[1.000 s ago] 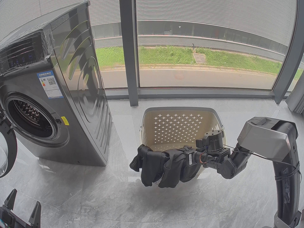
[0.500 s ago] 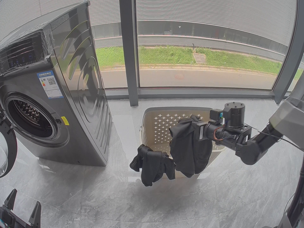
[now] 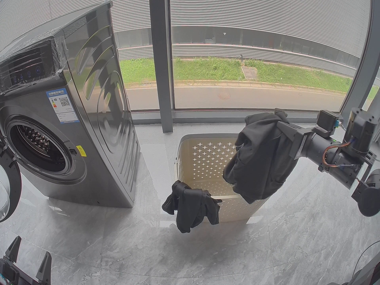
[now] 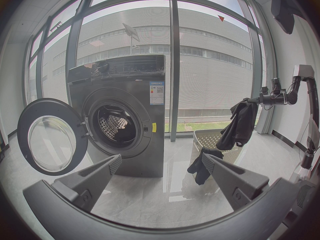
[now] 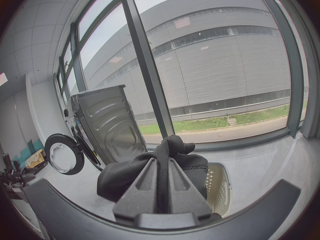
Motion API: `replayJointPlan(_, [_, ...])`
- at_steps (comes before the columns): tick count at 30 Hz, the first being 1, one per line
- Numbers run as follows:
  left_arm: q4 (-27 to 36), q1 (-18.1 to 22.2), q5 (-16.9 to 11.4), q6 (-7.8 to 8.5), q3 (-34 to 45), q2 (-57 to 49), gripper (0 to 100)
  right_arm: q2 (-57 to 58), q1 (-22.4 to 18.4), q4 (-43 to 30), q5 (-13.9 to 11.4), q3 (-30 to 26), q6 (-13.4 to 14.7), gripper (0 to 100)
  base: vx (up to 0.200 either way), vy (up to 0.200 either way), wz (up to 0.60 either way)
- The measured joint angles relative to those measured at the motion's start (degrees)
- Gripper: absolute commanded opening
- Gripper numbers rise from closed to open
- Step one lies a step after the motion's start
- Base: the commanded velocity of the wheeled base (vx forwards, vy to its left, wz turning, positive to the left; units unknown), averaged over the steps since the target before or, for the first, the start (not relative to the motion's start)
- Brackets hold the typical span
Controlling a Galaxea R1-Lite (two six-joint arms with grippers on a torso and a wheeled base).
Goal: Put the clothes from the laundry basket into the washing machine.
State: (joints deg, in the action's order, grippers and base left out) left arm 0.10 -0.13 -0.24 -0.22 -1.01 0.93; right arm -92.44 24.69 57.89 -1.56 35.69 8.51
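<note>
1. At about nine o'clock from the laundry basket [image 3: 206, 157] in the head view, one washing machine [image 3: 67, 111] stands on the floor. Its round door [image 4: 51, 135] is swung wide open.
2. One basket is counted: cream, pierced with star-shaped holes, set near the window [image 3: 253, 44] and apart from the machine.
3. Two dark garments are counted. The first garment [image 3: 261, 159] hangs in the air at the basket's two o'clock, above its right side.
4. The second garment [image 3: 192, 206] is draped over the basket's near rim at seven o'clock, most of it hanging down the outside.
5. Two grippers are counted. The right gripper [image 5: 162, 164] is clamped on the first garment, the cloth pinched between its two fingers.
6. The left gripper [image 4: 160, 157] sits low at seven o'clock in the head view. Its two fingers are spread apart with nothing between them, and it faces the machine's open door.
</note>
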Motion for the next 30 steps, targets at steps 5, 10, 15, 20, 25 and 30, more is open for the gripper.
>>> replayJointPlan(5, [0.00,-0.02,-0.41,-0.02,0.00,0.00,100,3.72,0.17,3.04,0.06,-2.32,0.57,0,-0.080,0.000,0.00])
replayJointPlan(10, [-0.02,-0.02,-0.55,-0.18,0.00,0.00,100,4.77,0.11,3.04,-0.27,-2.97,0.57,0,-0.200,0.000,0.00])
replayJointPlan(15, [0.00,-0.02,-0.57,-0.21,0.00,0.00,100,5.05,0.17,3.06,-0.44,-3.08,0.57,0,-0.080,0.000,0.00])
replayJointPlan(20, [0.11,-0.07,-0.77,-0.35,0.00,0.00,100,5.18,0.22,3.34,-0.60,-2.93,0.71,0,0.000,0.000,0.00])
replayJointPlan(25, [0.17,-0.05,-0.77,-0.68,0.00,0.00,100,5.32,0.23,4.16,-0.79,-2.73,0.73,0,0.000,0.160,0.00])
replayJointPlan(30, [0.15,-0.07,-0.82,-0.73,0.00,0.00,100,5.34,0.33,4.32,-0.78,-2.65,0.73,0,0.000,0.200,0.00])
